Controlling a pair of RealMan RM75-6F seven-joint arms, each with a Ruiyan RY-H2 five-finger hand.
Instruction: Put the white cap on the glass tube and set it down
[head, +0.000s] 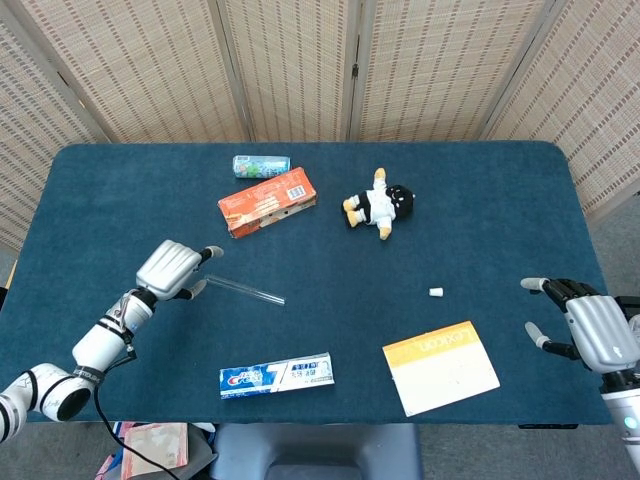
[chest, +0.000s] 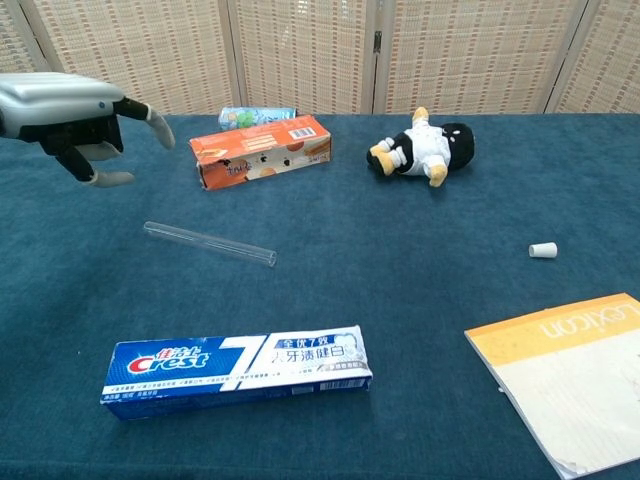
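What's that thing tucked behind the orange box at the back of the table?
Behind the orange box lies a small can or tube on its side, light blue-green with a printed label. From the chest view the box hides its lower part; the print is too small to read.

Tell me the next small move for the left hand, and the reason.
Probably lower the left hand onto the near end of the glass tube and grasp it. It hovers open above that end, the tube lies untouched, and the white cap sits far right.

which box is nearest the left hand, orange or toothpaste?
The orange box; it lies just beyond the left hand, while the toothpaste box sits farther off at the front edge.
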